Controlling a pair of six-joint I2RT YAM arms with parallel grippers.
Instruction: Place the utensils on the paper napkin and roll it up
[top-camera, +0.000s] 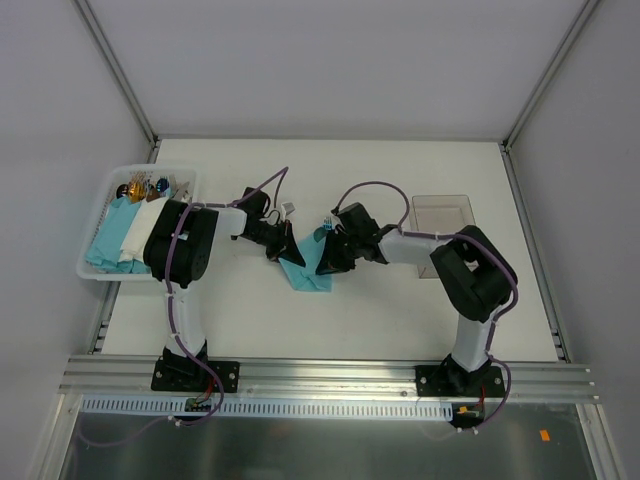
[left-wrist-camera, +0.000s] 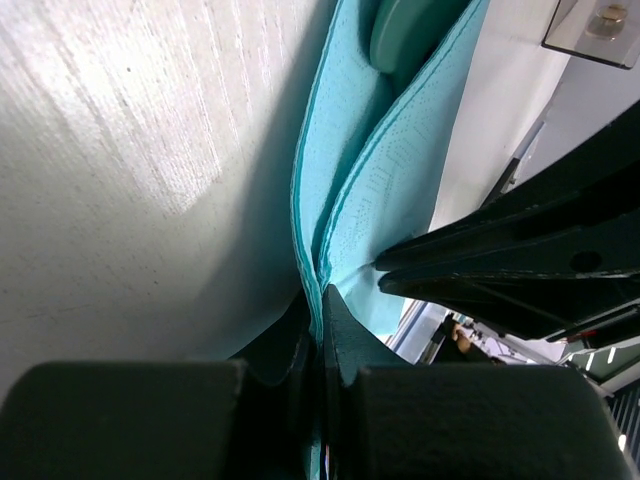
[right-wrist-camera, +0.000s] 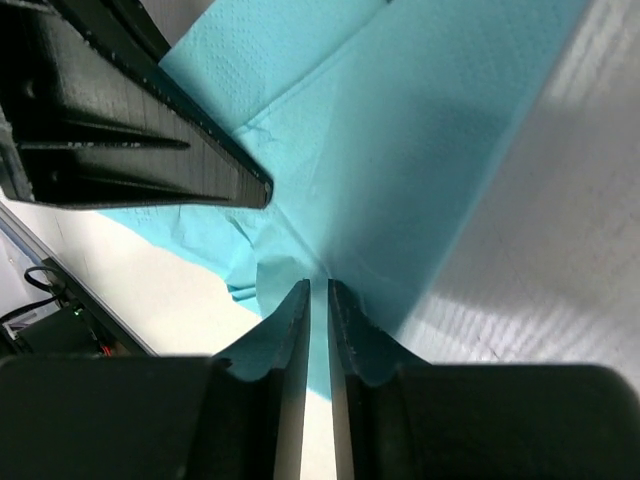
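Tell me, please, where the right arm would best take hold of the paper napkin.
Probably its lifted, folded edge: the paper napkin is thin and lies flat elsewhere. The left gripper pinches that edge, so the right gripper should come from the opposite side, one of its fingers on each face.

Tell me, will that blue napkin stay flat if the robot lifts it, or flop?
Probably flop: the paper napkin bends and folds into thin layers where the left tool pinches it. It looks very light, and likely tears easily, since creases show near the right tool.
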